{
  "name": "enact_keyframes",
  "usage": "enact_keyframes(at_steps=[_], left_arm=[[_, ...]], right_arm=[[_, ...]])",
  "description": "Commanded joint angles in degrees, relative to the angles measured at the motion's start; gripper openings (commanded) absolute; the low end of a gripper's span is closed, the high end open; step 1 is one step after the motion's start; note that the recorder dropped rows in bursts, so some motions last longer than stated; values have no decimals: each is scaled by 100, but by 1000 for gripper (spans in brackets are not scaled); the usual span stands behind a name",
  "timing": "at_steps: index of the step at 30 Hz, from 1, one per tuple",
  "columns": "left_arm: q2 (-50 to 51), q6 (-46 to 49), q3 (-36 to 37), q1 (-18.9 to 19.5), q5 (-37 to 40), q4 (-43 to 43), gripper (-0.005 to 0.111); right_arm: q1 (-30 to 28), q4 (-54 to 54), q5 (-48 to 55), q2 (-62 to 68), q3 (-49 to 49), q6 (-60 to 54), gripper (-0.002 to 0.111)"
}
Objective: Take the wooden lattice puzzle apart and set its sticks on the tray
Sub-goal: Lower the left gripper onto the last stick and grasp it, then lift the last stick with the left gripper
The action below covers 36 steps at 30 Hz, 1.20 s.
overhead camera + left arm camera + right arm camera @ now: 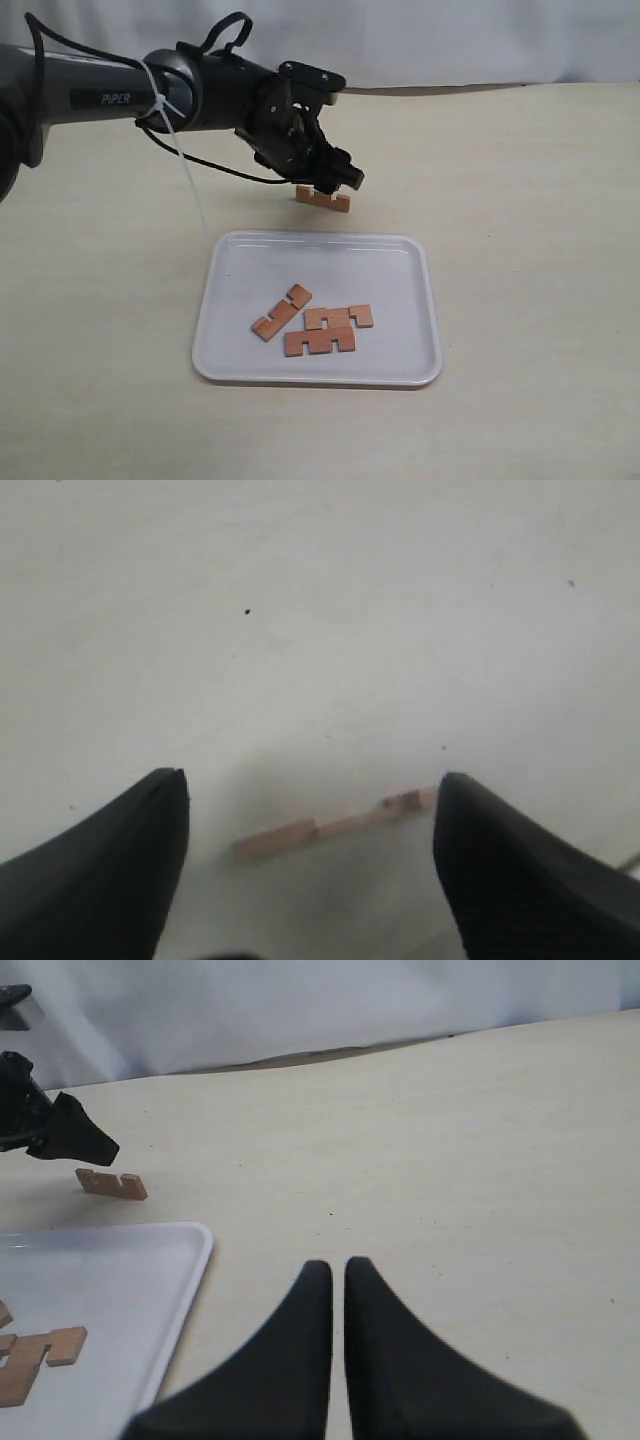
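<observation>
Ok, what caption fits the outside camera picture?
Jaws of the left arm hover over one stick; three sticks lie in the tray.

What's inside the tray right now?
Three sticks: one lone stick, two touching; whether those overlap is unclear. The fourth stick lies on the table outside the tray, below the open left claw.

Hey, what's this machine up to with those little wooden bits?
The puzzle is already apart. Three short reddish-brown notched wooden sticks lie on the shallow white plastic tray. The fourth stick lies on the beige table just outside the tray, and the robot's left gripper hangs open right above it. The right gripper is shut, holding nothing.
</observation>
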Motion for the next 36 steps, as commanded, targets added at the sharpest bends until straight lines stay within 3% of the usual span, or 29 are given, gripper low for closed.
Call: enact_keyframes(at_steps=[1,4,11,21,36], left_arm=[[-56,2099,-597,-92,1156,10,65],[61,2953,-995,-92,1860,-63,65],[201,4752,-1118,-92,2268,-547,64],[424,4754,-1118,-30,1683,-509,64],[673,5200,-1184,-30,1410,-585,64]], right_arm=[[-17,-1,-25,-27,19,-42,4],[-17,-1,-25,-27,19,-42,4],[-17,-1,-25,-27,19,-42,4],[-17,-1,-25,-27,19,-42,4],[-17,-1,-25,-27,19,-42,4]])
